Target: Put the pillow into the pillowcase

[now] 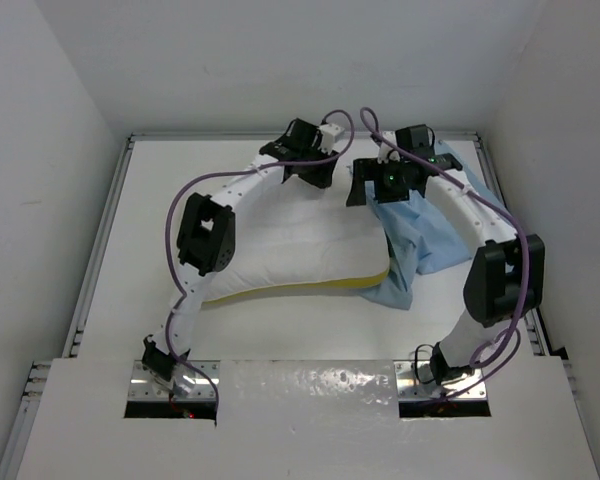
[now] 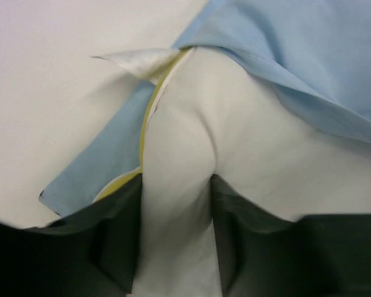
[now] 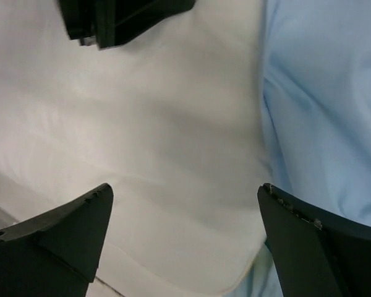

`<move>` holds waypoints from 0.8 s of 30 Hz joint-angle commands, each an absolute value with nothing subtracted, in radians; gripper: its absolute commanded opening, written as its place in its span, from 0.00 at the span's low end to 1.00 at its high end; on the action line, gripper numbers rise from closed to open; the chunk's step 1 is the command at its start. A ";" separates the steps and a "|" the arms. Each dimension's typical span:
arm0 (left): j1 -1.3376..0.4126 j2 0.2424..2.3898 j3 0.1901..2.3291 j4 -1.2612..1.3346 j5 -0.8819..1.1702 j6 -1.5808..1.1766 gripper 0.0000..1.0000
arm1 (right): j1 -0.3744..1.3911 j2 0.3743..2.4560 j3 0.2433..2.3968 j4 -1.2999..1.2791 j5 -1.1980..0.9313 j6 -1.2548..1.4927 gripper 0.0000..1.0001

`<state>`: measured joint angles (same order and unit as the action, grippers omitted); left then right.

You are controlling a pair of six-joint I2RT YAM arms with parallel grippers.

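Observation:
The white pillow (image 1: 300, 255), with a yellow band along its near edge, lies mid-table. Its right end reaches into the light blue pillowcase (image 1: 425, 245), which is crumpled at the right. My left gripper (image 1: 315, 175) is at the pillow's far edge. In the left wrist view its fingers (image 2: 175, 182) pinch a fold of the pillow (image 2: 235, 124), with the pillowcase (image 2: 309, 49) draped over the far part. My right gripper (image 1: 375, 190) hovers open (image 3: 185, 189) over the pillow (image 3: 161, 124), beside the pillowcase (image 3: 328, 111) edge, holding nothing.
The white table (image 1: 180, 180) is bounded by metal rails (image 1: 100, 250) and white walls on three sides. Both arms arch over the pillow, with purple cables looping above them. The left gripper's black body (image 3: 123, 18) shows at the top of the right wrist view.

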<state>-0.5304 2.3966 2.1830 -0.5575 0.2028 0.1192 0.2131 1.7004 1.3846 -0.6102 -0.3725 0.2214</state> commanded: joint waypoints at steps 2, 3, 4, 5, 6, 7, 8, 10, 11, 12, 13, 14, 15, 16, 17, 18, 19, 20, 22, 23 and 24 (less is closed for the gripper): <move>-0.469 2.341 2.227 -0.494 0.224 0.132 0.51 | 0.189 1.588 1.479 -0.673 -0.155 0.308 0.99; -0.468 2.323 2.221 -0.498 0.268 0.156 0.55 | 0.166 1.563 1.468 -0.696 -0.076 0.333 0.99; -0.469 2.277 2.214 -0.500 0.288 0.211 0.56 | 0.157 1.539 1.450 -0.707 -0.043 0.336 0.95; -0.468 2.254 2.195 -0.499 0.311 0.238 0.57 | 0.150 1.490 1.396 -0.715 -0.022 0.333 0.74; -0.469 2.232 2.198 -0.506 0.351 0.262 0.57 | 0.146 1.465 1.363 -0.721 0.027 0.345 0.01; -0.468 2.211 2.215 -0.549 0.374 0.308 0.57 | 0.144 1.441 1.324 -0.721 0.053 0.359 0.00; -0.468 2.210 2.276 -0.584 0.405 0.337 0.50 | 0.143 1.418 1.239 -0.715 0.060 0.364 0.00; -0.479 2.206 2.341 -0.715 0.489 0.432 0.30 | 0.137 1.359 1.160 -0.684 0.078 0.397 0.09; -0.489 2.201 2.374 -0.763 0.497 0.474 0.18 | 0.133 1.347 1.099 -0.681 0.086 0.416 0.28; -0.530 2.195 2.381 -0.822 0.474 0.582 0.16 | 0.127 1.329 1.071 -0.672 0.110 0.443 0.43; -0.560 2.188 2.379 -0.948 0.451 0.645 0.16 | 0.126 1.321 1.043 -0.661 0.124 0.454 0.70; -0.592 2.187 2.372 -1.012 0.422 0.708 0.19 | 0.120 1.312 0.991 -0.635 0.142 0.478 0.81; -0.651 2.186 2.361 -1.072 0.375 0.792 0.22 | 0.112 1.293 0.967 -0.617 0.156 0.486 0.87; -0.675 2.183 2.324 -1.150 0.368 0.811 0.26 | 0.100 1.286 0.919 -0.595 0.140 0.492 0.90; -0.705 2.180 2.303 -1.179 0.386 0.840 0.37 | 0.075 1.279 0.901 -0.559 0.120 0.502 0.90; -0.728 2.178 2.275 -1.225 0.399 0.845 0.48 | 0.068 1.278 0.872 -0.528 0.091 0.500 0.86; -0.729 2.178 2.266 -1.250 0.399 0.851 0.53 | 0.067 1.281 0.861 -0.528 0.081 0.500 0.82; -0.751 2.181 2.252 -1.297 0.400 0.870 0.57 | 0.069 1.287 0.836 -0.502 0.051 0.496 0.78; -0.770 2.180 2.220 -1.318 0.403 0.884 0.75 | 0.067 1.292 0.812 -0.465 0.025 0.497 0.62; -0.782 2.174 2.194 -1.316 0.405 0.887 0.77 | 0.067 1.290 0.795 -0.451 0.012 0.508 0.60; -0.788 2.168 2.154 -1.316 0.405 0.887 0.82 | 0.067 1.287 0.779 -0.439 0.005 0.514 0.60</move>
<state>-0.8097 2.1799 2.2135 -1.1934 0.4007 0.8085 0.0643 1.3136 0.8043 -0.5503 0.0551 0.4850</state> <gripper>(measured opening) 0.791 0.609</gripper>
